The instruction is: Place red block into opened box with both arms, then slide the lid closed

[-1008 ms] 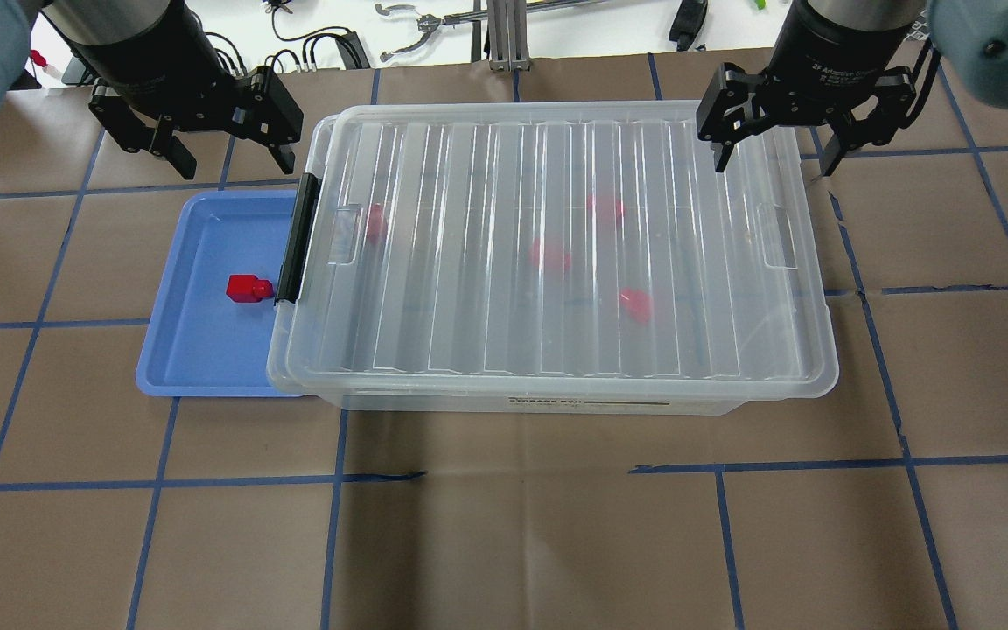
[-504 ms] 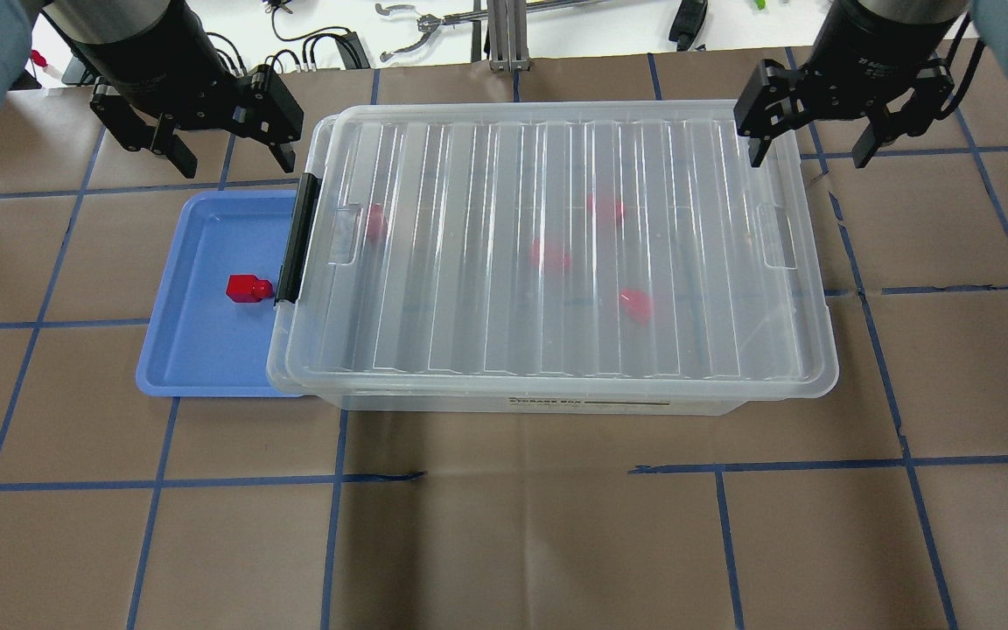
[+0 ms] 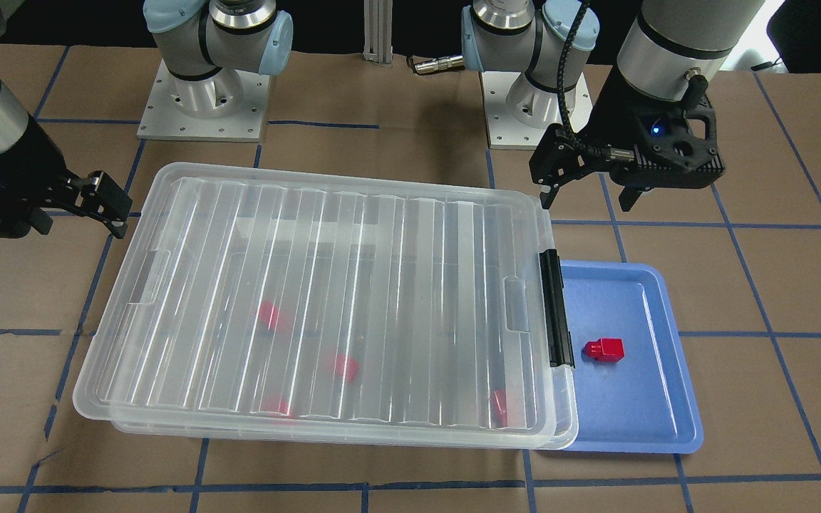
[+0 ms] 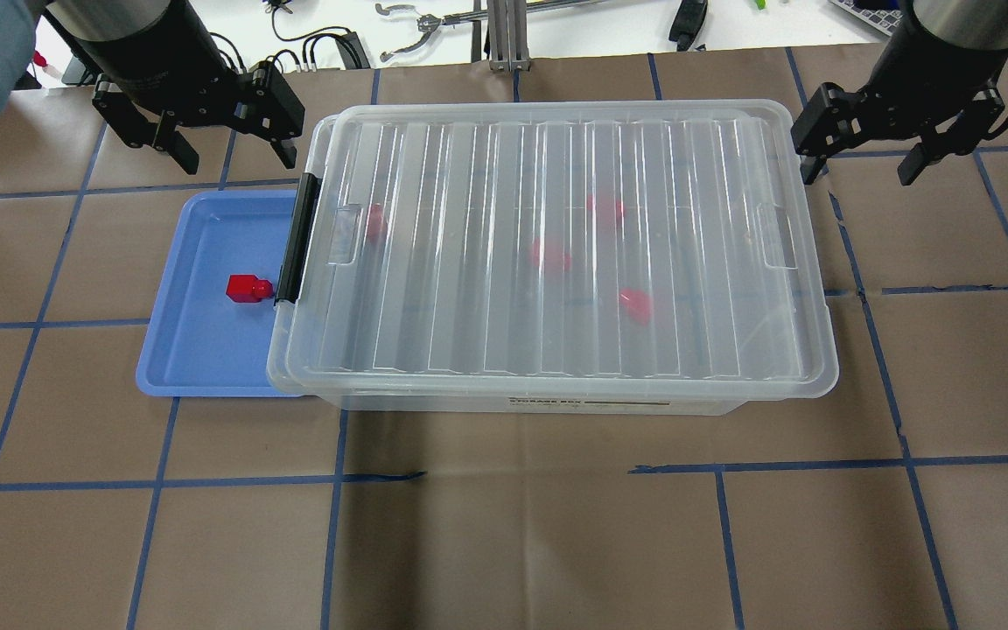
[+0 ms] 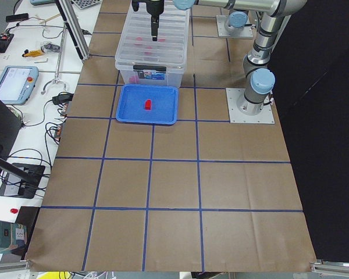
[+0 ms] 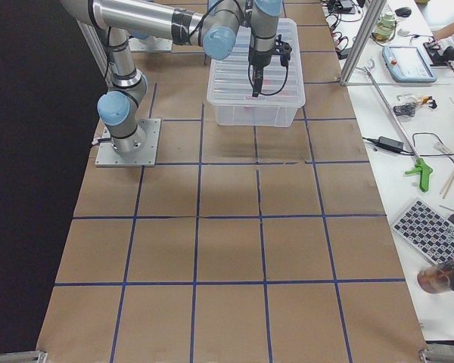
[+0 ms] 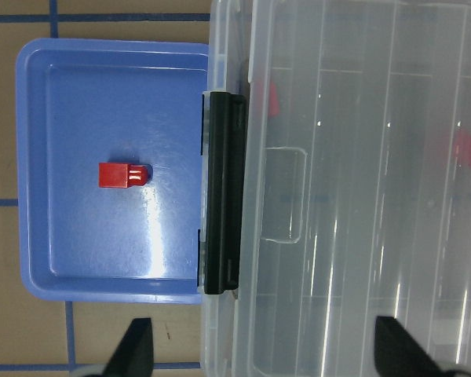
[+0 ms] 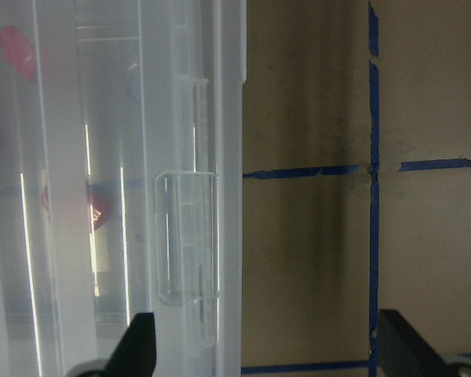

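The clear box [image 4: 434, 404] stands mid-table with the ribbed lid [image 4: 469, 262] lying over it, covering almost all of it. Several red blocks [image 4: 549, 255] show blurred through the lid. One more red block [image 4: 246, 288] [image 3: 604, 349] [image 7: 122, 174] lies on the blue tray [image 4: 206, 359], beside the black latch [image 4: 297, 236]. My left gripper [image 4: 233, 160] [image 3: 586, 201] hangs open above the box's latch end, holding nothing. Just past the box's right end, my right gripper [image 4: 860, 175] [image 3: 79, 224] is open and off the lid, with nothing in it.
The blue tray sits against the box's latch end, partly under its rim. Both arm bases [image 3: 200, 100] stand on the robot's side of the table. A white bench [image 4: 556, 26] beyond the far edge carries cables and tools. Blue tape lines cross the brown tabletop.
My right gripper has moved rightwards from over the lid's far right corner to beyond the box's right end. The left gripper, lid and blocks have stayed put.
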Robot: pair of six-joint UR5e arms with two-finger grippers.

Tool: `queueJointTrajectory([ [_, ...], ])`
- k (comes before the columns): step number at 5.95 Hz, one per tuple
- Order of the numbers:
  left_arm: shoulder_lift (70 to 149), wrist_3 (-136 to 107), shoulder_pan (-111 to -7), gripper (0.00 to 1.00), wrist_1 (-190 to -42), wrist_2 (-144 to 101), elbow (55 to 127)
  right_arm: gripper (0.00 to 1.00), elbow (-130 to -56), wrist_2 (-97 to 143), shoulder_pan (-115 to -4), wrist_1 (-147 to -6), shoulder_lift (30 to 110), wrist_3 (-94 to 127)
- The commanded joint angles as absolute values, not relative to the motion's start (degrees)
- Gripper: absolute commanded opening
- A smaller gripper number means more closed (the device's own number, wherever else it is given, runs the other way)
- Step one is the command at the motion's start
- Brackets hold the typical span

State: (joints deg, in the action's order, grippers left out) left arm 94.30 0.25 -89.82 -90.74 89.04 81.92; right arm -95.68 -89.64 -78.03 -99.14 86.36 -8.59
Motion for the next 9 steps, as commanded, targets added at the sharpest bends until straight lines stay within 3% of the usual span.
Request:
queueJointTrajectory([
  [1, 94.8, -0.3, -90.1, 0.98, -90.5, 88.9, 81.7, 1.0, -103.5, -89.8, -77.8, -106.3, 86.4, -8.7],
  [9, 94.1, 0.1, -89.9, 0.98, -90.5, 88.9, 81.9, 1.0, -106.0, -93.5, -75.0, -106.7, 85.5, -11.9],
])
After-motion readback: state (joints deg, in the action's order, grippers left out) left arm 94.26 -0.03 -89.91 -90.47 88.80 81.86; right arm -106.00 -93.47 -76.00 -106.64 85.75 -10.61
